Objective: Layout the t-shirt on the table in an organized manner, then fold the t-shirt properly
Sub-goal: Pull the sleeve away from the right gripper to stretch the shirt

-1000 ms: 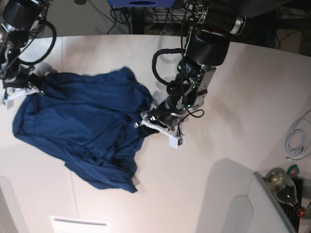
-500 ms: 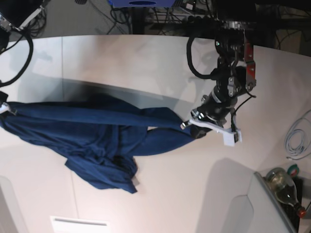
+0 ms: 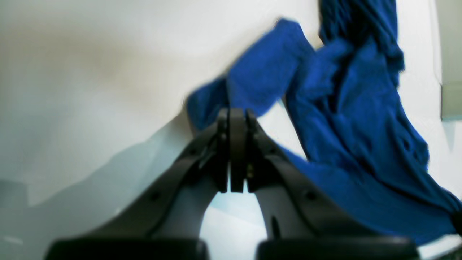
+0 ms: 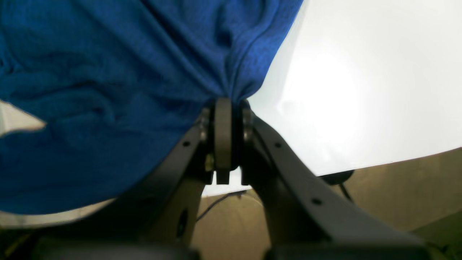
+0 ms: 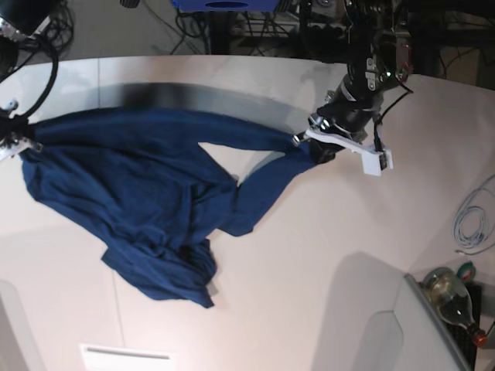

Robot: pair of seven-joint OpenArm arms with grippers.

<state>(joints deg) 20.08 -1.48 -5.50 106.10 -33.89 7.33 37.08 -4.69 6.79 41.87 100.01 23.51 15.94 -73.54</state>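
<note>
The navy t-shirt [image 5: 139,201] hangs stretched between both arms above the white table [image 5: 309,263], its lower part bunched and sagging onto the tabletop. At the right end of the cloth, my left gripper [image 5: 315,147] is shut on a pinch of the t-shirt [image 3: 346,108]; in the left wrist view the jaws of the left gripper [image 3: 232,119] meet on fabric. My right gripper [image 5: 17,139] is shut on the shirt's far left edge. The right wrist view shows the right gripper [image 4: 223,104] pinching gathered t-shirt [image 4: 108,90] cloth.
A white cable [image 5: 472,220] coils at the table's right edge. A glass bottle [image 5: 452,297] lies at the lower right beside a grey panel [image 5: 402,325]. Dark cables and equipment sit beyond the table's far edge.
The left gripper closed on the shirt's right edge, then rose toward the far right. The right arm rose. The shirt went from a heap to a taut raised span.
</note>
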